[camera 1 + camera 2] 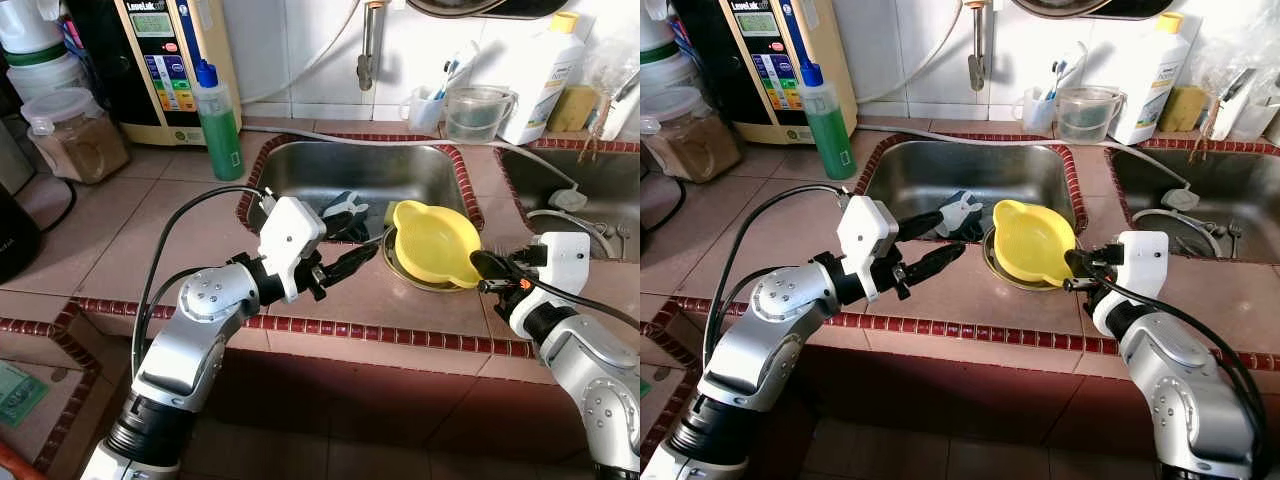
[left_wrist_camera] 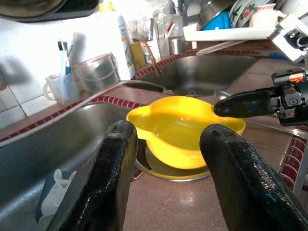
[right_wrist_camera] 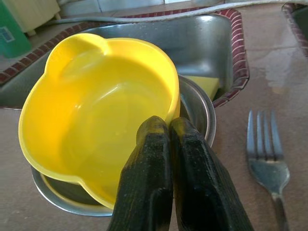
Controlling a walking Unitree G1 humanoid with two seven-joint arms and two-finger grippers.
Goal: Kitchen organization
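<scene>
We are pinching the rim of the yellow bowl with our right end effector, fingers pressed together on it at its 4 o'clock edge. The bowl is sitting tilted in a metal bowl on the worktop by the sink. Our left end effector is waiting spread at 9 o'clock; lifting should be slow and level, we think.

Tiled counter with sinks

On it: a green bottle, a jar, a water unit, a fork, and a steel bowl holding a yellow bowl.
</scene>
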